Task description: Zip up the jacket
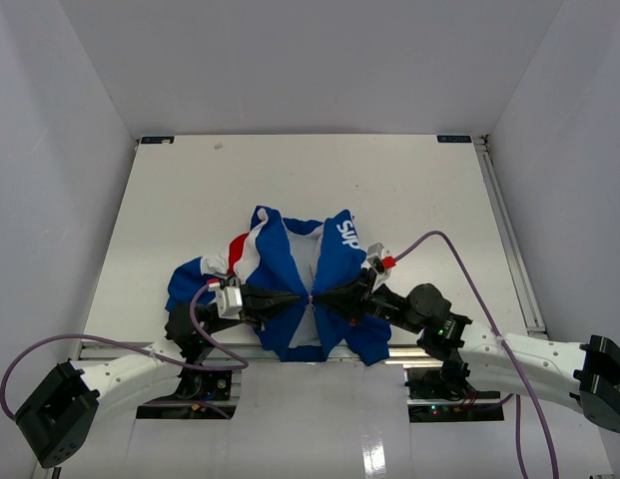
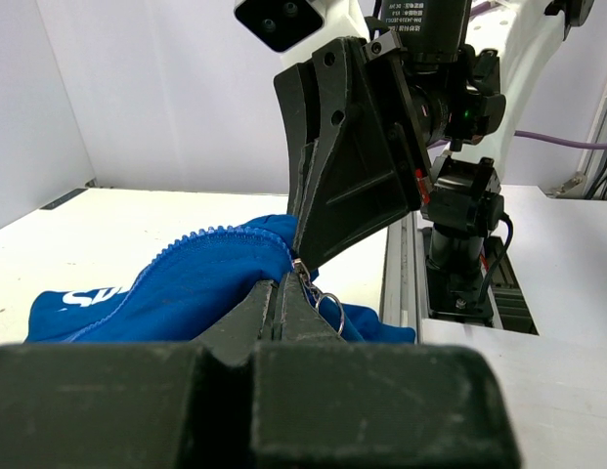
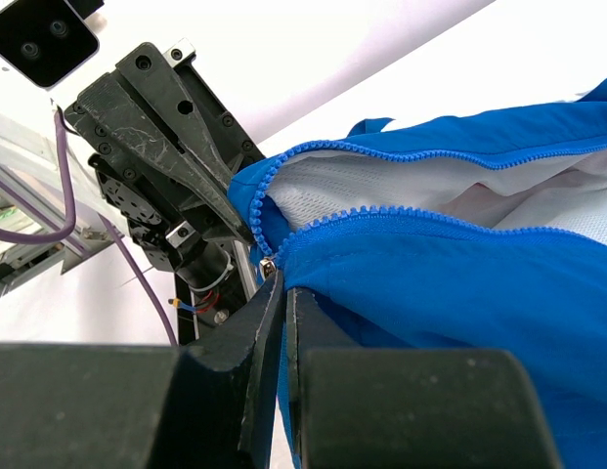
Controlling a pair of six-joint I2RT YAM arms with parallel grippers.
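Observation:
The blue jacket (image 1: 290, 254) lies open in the middle of the table (image 1: 190, 180), its white lining showing between the front halves. Both grippers meet tip to tip at the zipper's bottom end near the hem. My left gripper (image 1: 305, 298) (image 2: 281, 281) is shut at the zipper's lower end, and the silver pull ring (image 2: 329, 309) hangs beside its fingers. My right gripper (image 1: 317, 297) (image 3: 283, 285) is shut on the blue fabric just below the metal slider (image 3: 267, 266). The two rows of zipper teeth (image 3: 430, 220) spread apart from there.
A metal rail (image 1: 509, 230) runs along the table's right edge. White walls close in the back and sides. Purple cables (image 1: 469, 269) loop off both arms. The arm bases (image 1: 434, 384) stand at the near edge.

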